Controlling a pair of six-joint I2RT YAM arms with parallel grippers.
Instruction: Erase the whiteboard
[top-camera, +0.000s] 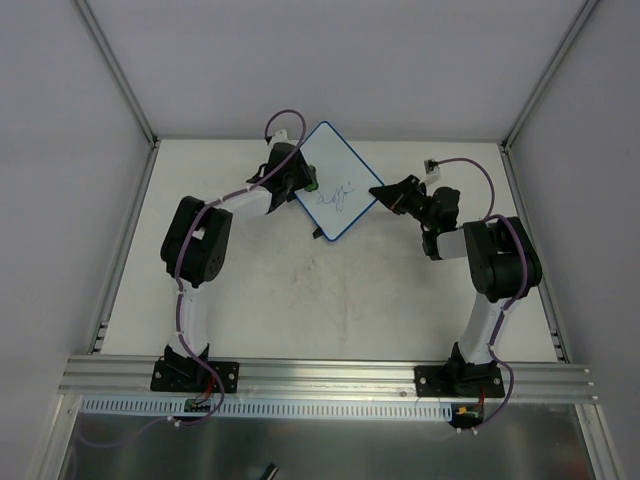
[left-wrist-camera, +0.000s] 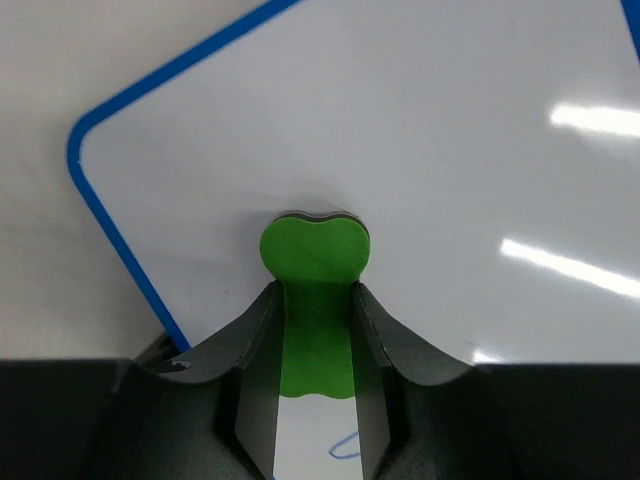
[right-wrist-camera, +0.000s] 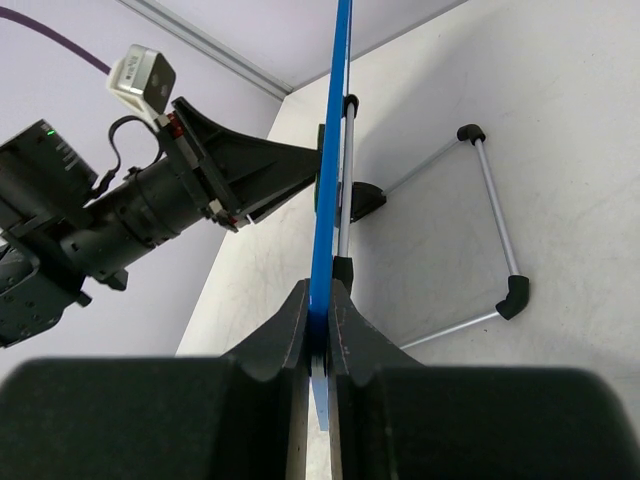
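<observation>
The whiteboard (top-camera: 335, 180) with a blue rim stands tilted at the back middle of the table, bearing a blue scribble (top-camera: 338, 197). My left gripper (top-camera: 305, 180) is shut on the green eraser (left-wrist-camera: 316, 290), which presses against the board's white face (left-wrist-camera: 450, 180). A bit of blue line (left-wrist-camera: 345, 447) shows between the fingers. My right gripper (top-camera: 380, 192) is shut on the board's right edge, seen edge-on as a blue strip (right-wrist-camera: 330, 180) in the right wrist view. The left arm (right-wrist-camera: 120, 220) shows beyond the board there.
The board's wire stand with black feet (right-wrist-camera: 495, 230) rests on the table behind it. Grey walls and metal frame posts (top-camera: 120, 75) enclose the table on three sides. A metal rail (top-camera: 330, 375) runs along the near edge.
</observation>
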